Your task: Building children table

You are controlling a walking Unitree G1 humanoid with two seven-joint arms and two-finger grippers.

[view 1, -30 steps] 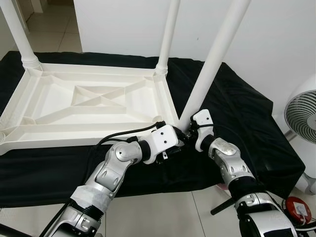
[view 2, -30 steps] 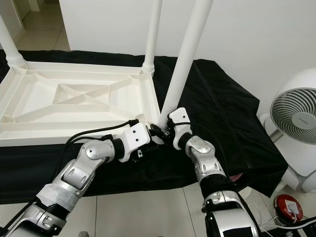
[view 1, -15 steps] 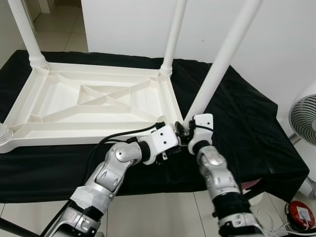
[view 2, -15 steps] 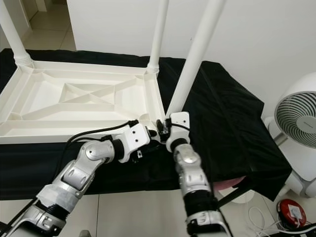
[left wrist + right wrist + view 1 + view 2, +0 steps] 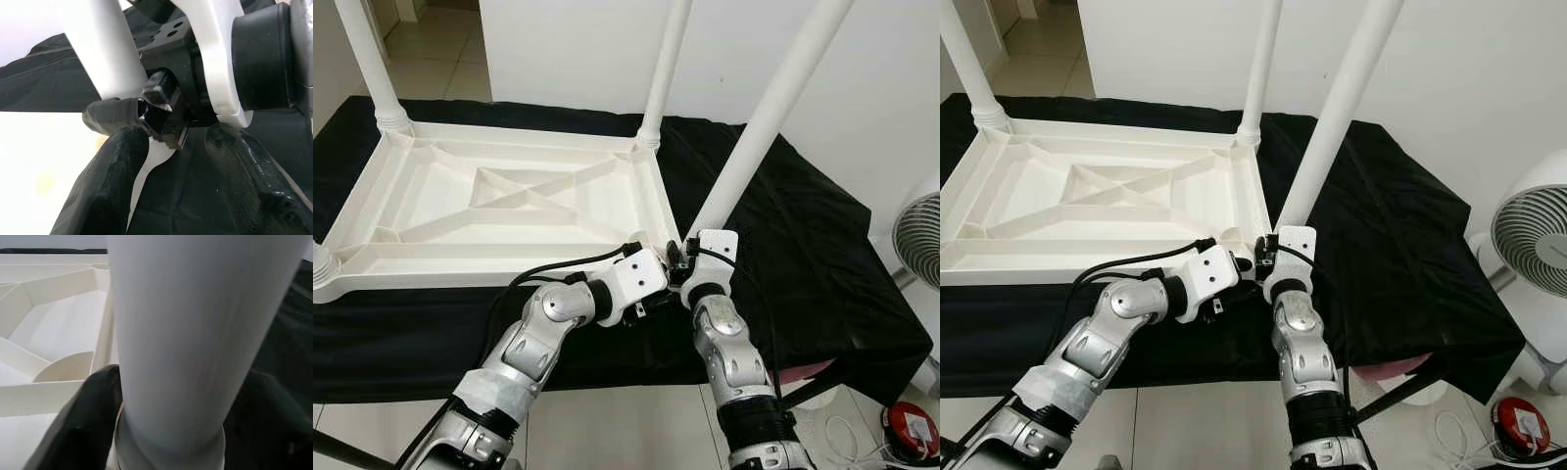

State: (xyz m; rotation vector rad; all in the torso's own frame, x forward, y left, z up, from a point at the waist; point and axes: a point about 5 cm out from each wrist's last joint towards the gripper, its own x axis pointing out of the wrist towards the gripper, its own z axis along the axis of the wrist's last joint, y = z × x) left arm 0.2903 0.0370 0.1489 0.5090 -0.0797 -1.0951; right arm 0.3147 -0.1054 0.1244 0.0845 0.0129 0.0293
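Note:
The white children's table (image 5: 509, 211) lies upside down on a black cloth (image 5: 803, 255). Two legs stand upright at its far corners (image 5: 374, 69) (image 5: 664, 73). A third leg (image 5: 769, 122) leans at the near right corner, tilted to the right. My right gripper (image 5: 689, 253) is shut on the base of this leg; in the right wrist view the leg (image 5: 195, 333) sits between the black fingers (image 5: 90, 423). My left gripper (image 5: 668, 278) is right beside it, and its fingers (image 5: 110, 181) are open at the leg's base and the right gripper.
A white fan (image 5: 1528, 245) stands on the floor at the right. A red object (image 5: 911, 431) lies on the tiles near it. The base of a fourth leg, cut off by the picture's edge, is at the table's near left corner. The cloth's front edge drops off just below my arms.
The camera has shifted a little. My right elbow has swung in to the left, so the forearm now rises almost straight up to the leg's base. Both grippers stay at that corner.

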